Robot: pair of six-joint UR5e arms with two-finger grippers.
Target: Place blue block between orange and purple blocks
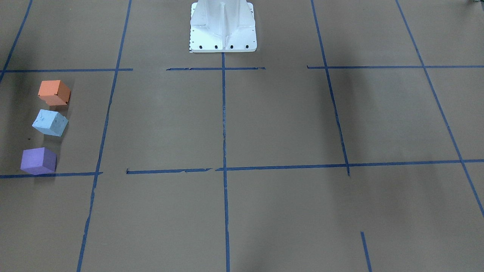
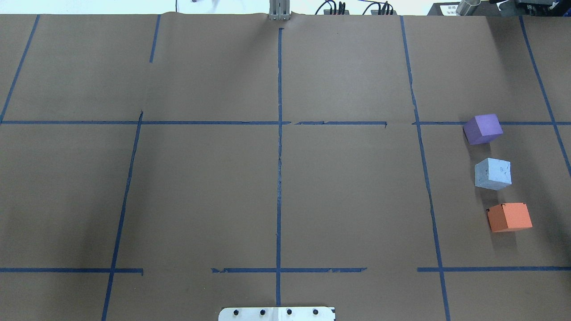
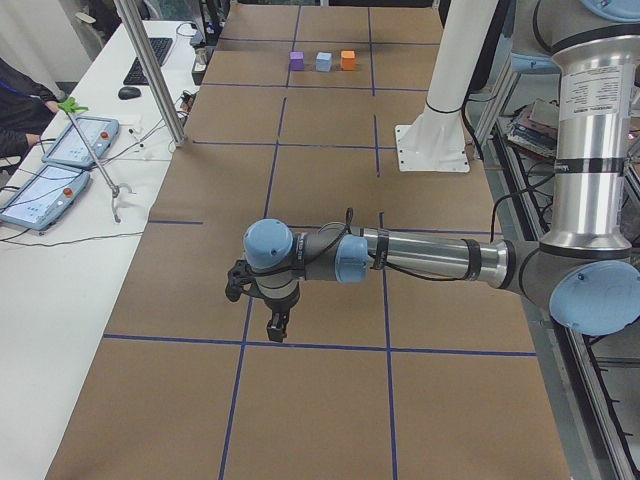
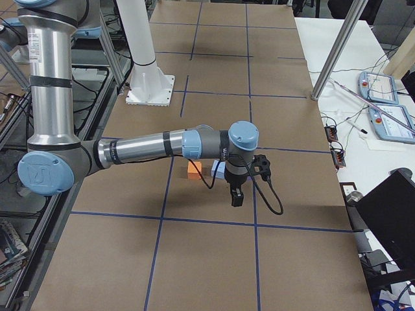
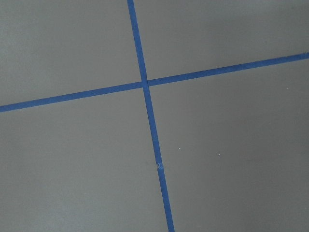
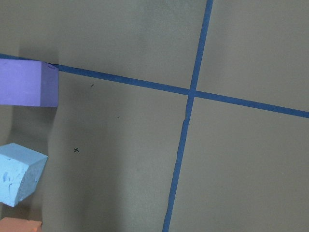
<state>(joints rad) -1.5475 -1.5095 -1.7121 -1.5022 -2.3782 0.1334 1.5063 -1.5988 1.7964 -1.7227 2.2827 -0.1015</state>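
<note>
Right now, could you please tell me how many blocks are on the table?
3, in a row on the robot's right: the orange block nearest the base, the blue block in the middle, the purple block farthest. None appears hidden.

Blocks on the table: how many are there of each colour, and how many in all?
Orange block: 1
Light blue block: 1
Purple block: 1
Total: 3
</note>
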